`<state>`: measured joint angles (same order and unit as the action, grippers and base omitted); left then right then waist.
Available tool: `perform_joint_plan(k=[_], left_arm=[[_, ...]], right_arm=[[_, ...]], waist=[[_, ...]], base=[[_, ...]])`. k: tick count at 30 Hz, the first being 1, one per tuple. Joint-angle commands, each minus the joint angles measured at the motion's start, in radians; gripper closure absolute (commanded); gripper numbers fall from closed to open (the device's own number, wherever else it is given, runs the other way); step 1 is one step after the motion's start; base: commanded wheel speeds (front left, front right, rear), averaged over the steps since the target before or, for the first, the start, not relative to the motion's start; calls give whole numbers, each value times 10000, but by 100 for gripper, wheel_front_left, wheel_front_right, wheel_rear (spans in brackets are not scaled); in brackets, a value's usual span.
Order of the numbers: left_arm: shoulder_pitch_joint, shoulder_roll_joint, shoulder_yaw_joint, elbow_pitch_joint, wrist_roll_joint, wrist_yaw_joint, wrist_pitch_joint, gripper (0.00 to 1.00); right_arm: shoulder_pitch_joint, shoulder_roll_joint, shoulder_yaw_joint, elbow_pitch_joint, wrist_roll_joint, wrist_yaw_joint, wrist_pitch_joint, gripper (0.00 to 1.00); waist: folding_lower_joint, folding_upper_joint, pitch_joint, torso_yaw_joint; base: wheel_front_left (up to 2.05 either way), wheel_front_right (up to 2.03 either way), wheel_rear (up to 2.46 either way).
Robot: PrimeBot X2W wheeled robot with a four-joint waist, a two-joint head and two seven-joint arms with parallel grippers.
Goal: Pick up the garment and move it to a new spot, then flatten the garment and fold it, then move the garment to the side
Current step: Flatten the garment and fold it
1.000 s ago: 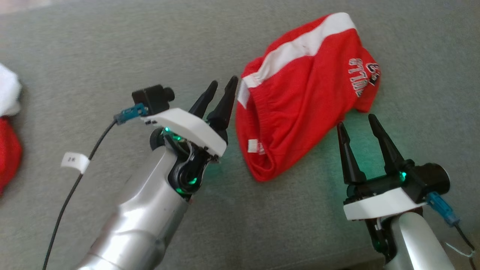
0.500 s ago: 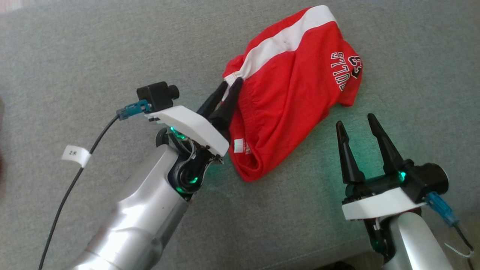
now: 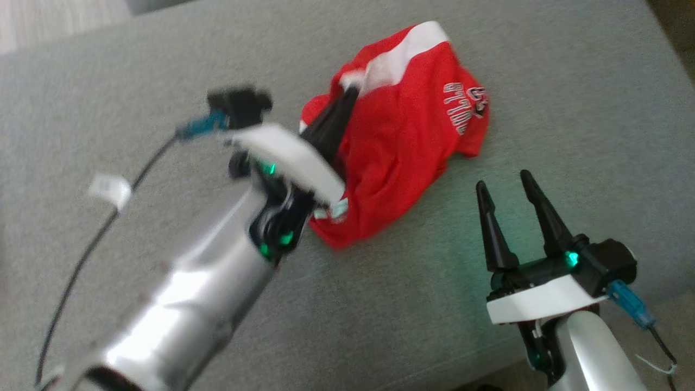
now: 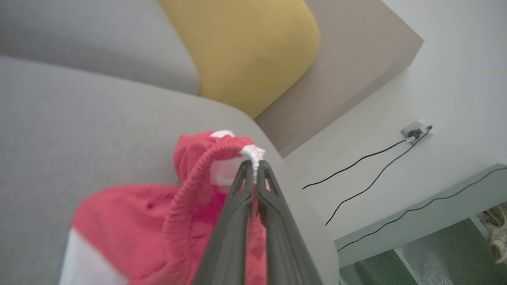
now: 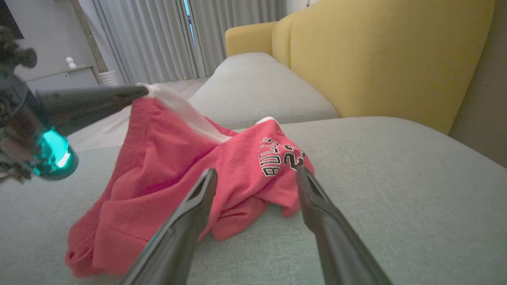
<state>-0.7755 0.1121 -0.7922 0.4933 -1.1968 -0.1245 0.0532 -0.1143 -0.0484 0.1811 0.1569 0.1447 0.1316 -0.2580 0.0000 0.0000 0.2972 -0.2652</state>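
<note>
Head view recorded my left end effector (image 3: 350, 96) clamped on the garment (image 3: 412, 146), both dark fingers pressed together on the white-edged waistband (image 3: 353, 81) at its upper left corner; that part of the picture was blurred.

Garment: red shorts with a white stripe (image 3: 404, 51) and dark-outlined white lettering (image 3: 461, 106); it lay bunched near the middle of the grey sofa seat (image 3: 570, 98); the gripped corner stood raised while the lower bulk rested on the seat.

Left wrist view confirmed the grip; the fingertips met on the white hem, with the red elastic edge arching away to that picture's left; beyond the seat edge I noted a yellow cushion (image 4: 245, 43) and a black cable (image 4: 368, 166) against a pale surface.

My right end effector (image 3: 502, 187) stood wide and held nothing; its fingers pointed up the head picture, near the garment's lower right edge but apart from it.

Right wrist view showed those fingers parted to either side of the lettering, above the seat; contact with the cloth could not be established; the left end effector entered from that picture's left, holding the waistband corner above the rest of the garment; the yellow cushion rose behind the seat.
</note>
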Motion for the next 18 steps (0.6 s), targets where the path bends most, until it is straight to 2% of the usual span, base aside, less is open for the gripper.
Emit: perform_joint_plan(k=[1,7,12,15,18], left_arm=[[-813,83,208,-436,49,-61,-1,100],[-2442,78,-353,-822,-277,-61,406,100],[-2868,242,-636,-1587,-1096,-61,592,100],[-2458,615,-782,-2251,-1668,-61,674,100],[-1443,1331,-968,-2934,-2073,-61,592,100]], right_arm=[[-28,-21,264,-278,79,-9,-38,0],[331,-20,376,-217,315,-9,-38,0],[900,-19,277,-159,246,-9,-38,0],[1187,-19,146,-213,199,-9,-38,0],[1435,-19,74,-275,206,-9,-38,0]], waist=[[0,0,-298,-262],[0,0,-1190,-851],[0,0,-1905,-870],[0,0,-2160,-656],[0,0,-2405,-334]], base=[[0,0,0],[0,0,0],[0,0,0],[0,0,0],[0,0,0]])
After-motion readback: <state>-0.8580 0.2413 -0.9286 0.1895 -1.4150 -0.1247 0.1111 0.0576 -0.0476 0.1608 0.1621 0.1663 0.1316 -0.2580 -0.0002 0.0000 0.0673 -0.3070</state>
